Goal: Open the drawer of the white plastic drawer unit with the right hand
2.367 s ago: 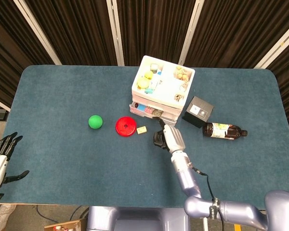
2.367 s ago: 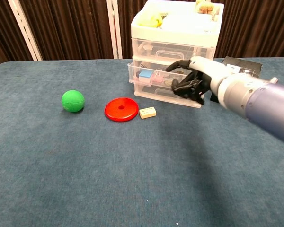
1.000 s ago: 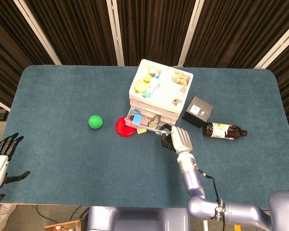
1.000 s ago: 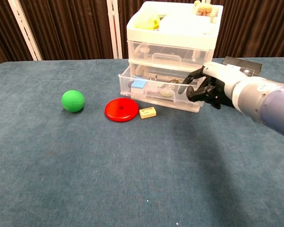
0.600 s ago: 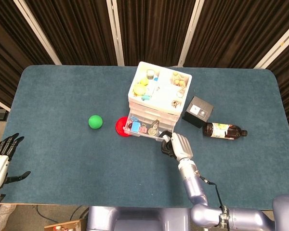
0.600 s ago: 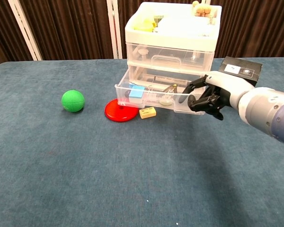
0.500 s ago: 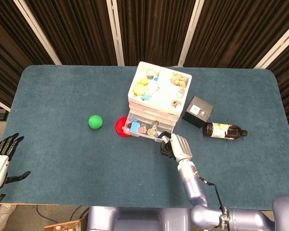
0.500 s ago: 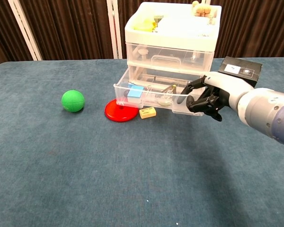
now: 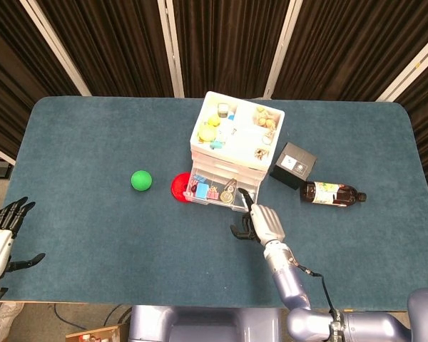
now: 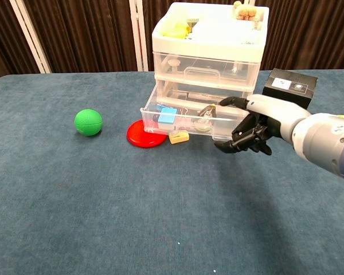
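The white plastic drawer unit (image 9: 235, 135) (image 10: 209, 54) stands at the table's middle back, with small items on its top tray. Its middle drawer (image 9: 215, 195) (image 10: 189, 127) is pulled out toward me and shows a blue block and small odds and ends. My right hand (image 9: 260, 224) (image 10: 253, 129) hovers just in front of the drawer's right front corner, fingers apart and half curled, holding nothing. Its thumb reaches toward that corner; contact cannot be told. My left hand (image 9: 1, 234) hangs off the table's near left edge, fingers spread and empty.
A green ball (image 9: 141, 180) (image 10: 88, 122) lies left of the unit. A red disc (image 9: 177, 187) (image 10: 141, 136) and a small cream block (image 10: 178, 136) sit partly under the drawer's front. A black box (image 9: 293, 164) (image 10: 289, 87) and a lying brown bottle (image 9: 332, 193) are to the right.
The right hand pulled the middle drawer out, dragging the unit slightly. It has now let go of the drawer front and drawn back toward me with its fingers spread.
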Controlling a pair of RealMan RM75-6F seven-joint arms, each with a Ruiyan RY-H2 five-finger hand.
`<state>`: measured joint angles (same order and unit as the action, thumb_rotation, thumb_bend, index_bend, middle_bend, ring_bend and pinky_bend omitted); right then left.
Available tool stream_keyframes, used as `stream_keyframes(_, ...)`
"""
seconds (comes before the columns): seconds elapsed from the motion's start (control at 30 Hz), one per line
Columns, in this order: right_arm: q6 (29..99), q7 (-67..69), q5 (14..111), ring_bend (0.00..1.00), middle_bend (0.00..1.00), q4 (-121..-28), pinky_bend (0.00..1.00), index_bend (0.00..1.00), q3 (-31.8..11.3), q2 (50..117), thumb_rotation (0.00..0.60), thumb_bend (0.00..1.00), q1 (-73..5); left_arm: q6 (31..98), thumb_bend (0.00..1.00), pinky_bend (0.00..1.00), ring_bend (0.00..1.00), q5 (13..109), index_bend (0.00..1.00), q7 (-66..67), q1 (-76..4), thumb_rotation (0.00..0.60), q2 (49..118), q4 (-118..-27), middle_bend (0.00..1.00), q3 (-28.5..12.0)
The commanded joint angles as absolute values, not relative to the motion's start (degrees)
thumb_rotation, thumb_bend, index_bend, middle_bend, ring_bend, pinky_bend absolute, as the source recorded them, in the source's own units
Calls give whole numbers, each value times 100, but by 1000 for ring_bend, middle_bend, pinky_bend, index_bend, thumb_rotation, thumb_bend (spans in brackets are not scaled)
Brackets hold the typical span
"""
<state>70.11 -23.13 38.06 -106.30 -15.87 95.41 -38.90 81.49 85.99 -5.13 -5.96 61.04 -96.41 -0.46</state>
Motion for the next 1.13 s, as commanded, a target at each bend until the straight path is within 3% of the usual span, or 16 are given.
stream_keyframes(0.03,7181,-2378,4020,768,786,-10801,802,0,-1466,9456,600,368,-3808,8152,66,76,0,8588,75,-518,-592,600,6100,-9640,0,-50)
stream_keyframes(0.23,7602,-2698,4611,768,786,-11463,802,0,-1098,8892,600,369,-3558,8181,66,77,0,8585,75,-568,-572,600,6062,-9661,0,-52)
stream_keyframes(0.5,8283,-2989,5982,719,733,-12006,740,0,-180,7699,600,361,-2891,8269,66,76,0,8677,75,-520,-543,600,6063,-9646,0,-34)
stream_keyframes(0.7,9039,-2644,7243,419,430,-11261,555,0,479,7081,600,316,-2173,8421,65,76,0,8817,76,-330,-505,600,6113,-9569,0,-19)
stream_keyframes(0.87,9289,-1881,7804,44,57,-10712,225,0,962,6554,600,219,-1625,8620,54,73,0,8942,74,-23,-436,600,6200,-9457,0,-6)
stream_keyframes(0.97,9378,-1567,8052,0,0,-10404,75,0,1171,6371,600,147,-1358,8735,37,69,0,8973,65,185,-386,600,6249,-9404,0,-10)
stream_keyframes(1.13,9593,-1312,8473,0,0,-9830,35,0,1282,6342,600,114,-1015,8912,32,62,0,9050,57,415,-333,600,6305,-9275,0,-36)
